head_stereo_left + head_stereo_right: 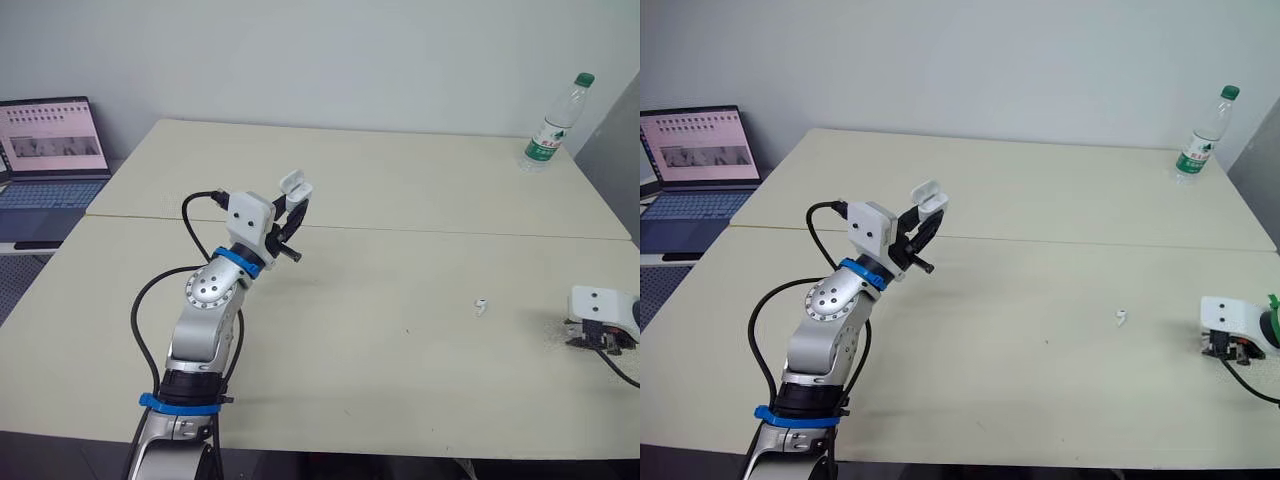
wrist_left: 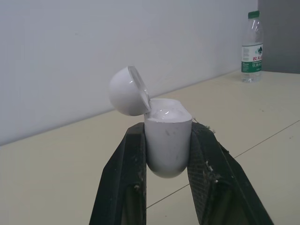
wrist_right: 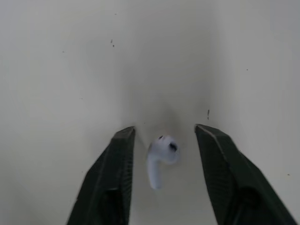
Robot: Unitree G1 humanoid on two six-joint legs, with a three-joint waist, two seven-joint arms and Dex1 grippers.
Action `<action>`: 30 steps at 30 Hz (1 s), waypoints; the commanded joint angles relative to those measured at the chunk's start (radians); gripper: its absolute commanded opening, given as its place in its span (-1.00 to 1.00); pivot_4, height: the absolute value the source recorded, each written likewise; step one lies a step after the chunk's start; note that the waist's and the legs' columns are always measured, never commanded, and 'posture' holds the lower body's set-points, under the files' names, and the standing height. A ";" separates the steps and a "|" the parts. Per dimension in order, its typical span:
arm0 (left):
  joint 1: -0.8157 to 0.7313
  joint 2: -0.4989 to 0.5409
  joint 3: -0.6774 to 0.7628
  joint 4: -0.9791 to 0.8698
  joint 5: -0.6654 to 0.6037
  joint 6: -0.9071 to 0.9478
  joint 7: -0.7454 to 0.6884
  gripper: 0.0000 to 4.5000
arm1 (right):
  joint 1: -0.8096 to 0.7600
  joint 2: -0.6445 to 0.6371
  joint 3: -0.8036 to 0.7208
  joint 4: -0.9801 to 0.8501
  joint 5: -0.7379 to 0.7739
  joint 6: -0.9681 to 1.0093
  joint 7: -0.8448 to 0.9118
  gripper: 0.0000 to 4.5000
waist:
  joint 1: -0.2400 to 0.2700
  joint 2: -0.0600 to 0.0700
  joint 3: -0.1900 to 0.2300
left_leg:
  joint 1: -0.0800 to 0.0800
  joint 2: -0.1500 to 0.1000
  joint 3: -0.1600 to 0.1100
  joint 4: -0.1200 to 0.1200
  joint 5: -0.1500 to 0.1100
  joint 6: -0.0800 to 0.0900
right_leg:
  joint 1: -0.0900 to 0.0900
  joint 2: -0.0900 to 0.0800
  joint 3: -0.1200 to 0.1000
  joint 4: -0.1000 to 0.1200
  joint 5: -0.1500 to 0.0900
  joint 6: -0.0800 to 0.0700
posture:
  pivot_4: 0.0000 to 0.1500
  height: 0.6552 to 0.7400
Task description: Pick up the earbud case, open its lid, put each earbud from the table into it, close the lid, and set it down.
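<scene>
My left gripper point(image 1: 291, 214) is raised above the table's left half, shut on the white earbud case point(image 2: 167, 140). The case stands upright between the fingers, and its lid point(image 2: 127, 91) is tipped back open. One white earbud point(image 1: 481, 305) lies on the table right of centre. A second earbud point(image 3: 161, 159) lies on the table between the fingers of my right gripper point(image 3: 165, 130). That gripper is open, with a finger on each side of the earbud and neither touching it. In the head view, my right gripper point(image 1: 598, 340) sits low at the table's right edge.
A clear water bottle with a green cap point(image 1: 553, 124) stands at the far right corner. An open laptop point(image 1: 52, 150) sits off the table's left side. A seam point(image 1: 420, 229) runs across the cream table.
</scene>
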 commanded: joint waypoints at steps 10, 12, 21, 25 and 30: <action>0.009 -0.006 -0.003 -0.074 -0.005 0.009 0.014 -0.65 | -0.051 -0.016 0.030 0.102 -0.059 -0.038 0.046 0.07 | 0.002 0.000 0.000 | 0.001 0.000 -0.001 0.000 0.000 0.000 | 0.003 0.000 -0.001 -0.003 0.000 0.001 | 1.00 1.00; 0.012 -0.006 -0.002 -0.076 -0.005 0.009 0.014 -0.65 | -0.054 -0.011 0.028 0.103 -0.054 -0.001 0.054 0.07 | 0.002 0.000 0.000 | 0.003 0.000 -0.002 0.000 0.000 0.000 | 0.006 0.000 -0.002 -0.005 0.001 0.001 | 1.00 1.00; 0.014 -0.003 -0.004 -0.077 -0.007 0.008 0.017 -0.65 | -0.032 0.019 -0.010 0.034 0.006 0.272 0.065 0.07 | 0.002 0.000 0.000 | 0.006 0.000 -0.005 0.000 0.000 0.000 | 0.012 -0.001 -0.004 -0.006 0.001 0.001 | 1.00 1.00; 0.010 -0.002 -0.005 -0.070 -0.007 0.006 0.015 -0.65 | -0.023 0.028 -0.023 -0.012 0.027 0.331 0.060 0.07 | 0.001 0.000 0.000 | 0.007 0.000 -0.005 0.000 0.000 0.000 | 0.012 -0.001 -0.004 -0.006 0.001 0.001 | 1.00 1.00; 0.005 -0.002 -0.006 -0.063 -0.006 0.004 0.014 -0.65 | -0.011 0.036 -0.038 -0.064 0.040 0.381 0.052 0.07 | 0.000 0.000 0.000 | 0.007 0.000 -0.005 -0.001 0.000 0.000 | 0.012 -0.001 -0.004 -0.006 0.000 0.001 | 1.00 1.00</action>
